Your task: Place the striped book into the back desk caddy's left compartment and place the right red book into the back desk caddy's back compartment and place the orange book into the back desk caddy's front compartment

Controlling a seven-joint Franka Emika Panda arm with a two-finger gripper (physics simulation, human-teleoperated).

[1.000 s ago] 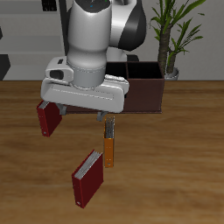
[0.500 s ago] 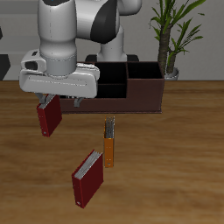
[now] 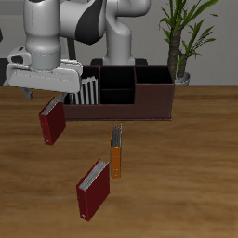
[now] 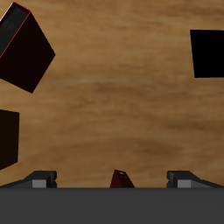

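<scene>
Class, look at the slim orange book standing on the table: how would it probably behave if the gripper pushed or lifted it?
The orange book stands upright, so it would likely tip rather than slide. Being slim, it probably offers an easy edge to grasp.

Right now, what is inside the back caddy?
The striped book stands in the caddy, at its end section. The other sections look dark and empty, though their floors are hidden.

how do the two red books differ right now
The left red book stands farther back, close to the back desk caddy and below the gripper; the other red book stands nearer the table's front edge, beside the orange book. The left red book looks narrower from the exterior view, turned more edge-on. Both are dark red, tilted, and not held.
</scene>
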